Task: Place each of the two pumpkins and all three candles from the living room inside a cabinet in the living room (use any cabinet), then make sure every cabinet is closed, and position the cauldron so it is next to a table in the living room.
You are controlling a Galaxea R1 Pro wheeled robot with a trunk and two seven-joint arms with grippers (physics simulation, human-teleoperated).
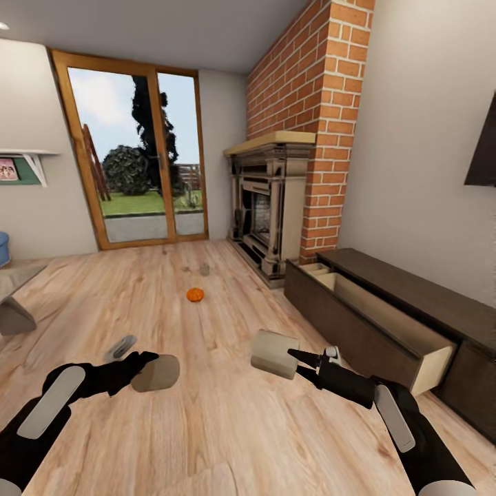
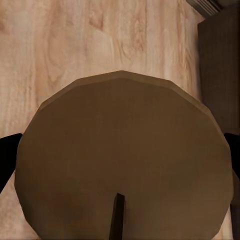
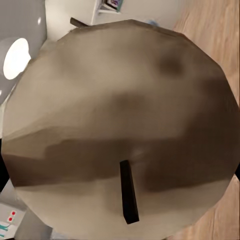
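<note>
My left gripper (image 1: 146, 366) is shut on a tan candle (image 1: 157, 373), held low over the wooden floor; its round top and dark wick (image 2: 117, 215) show in the left wrist view. My right gripper (image 1: 297, 363) is shut on a cream candle (image 1: 274, 353), whose top and wick (image 3: 128, 192) face the right wrist camera. One orange pumpkin (image 1: 195, 295) lies on the floor ahead, between both arms. The dark-brown cabinet (image 1: 413, 289) runs along the right wall, with a pale-lined drawer (image 1: 386, 324) pulled open just right of the cream candle.
A small grey object (image 1: 204, 269) stands on the floor beyond the pumpkin, and a grey thing (image 1: 120, 346) lies by my left gripper. The fireplace (image 1: 269, 207) and brick chimney (image 1: 324, 124) stand behind the cabinet. A table corner (image 1: 14, 286) juts in at left.
</note>
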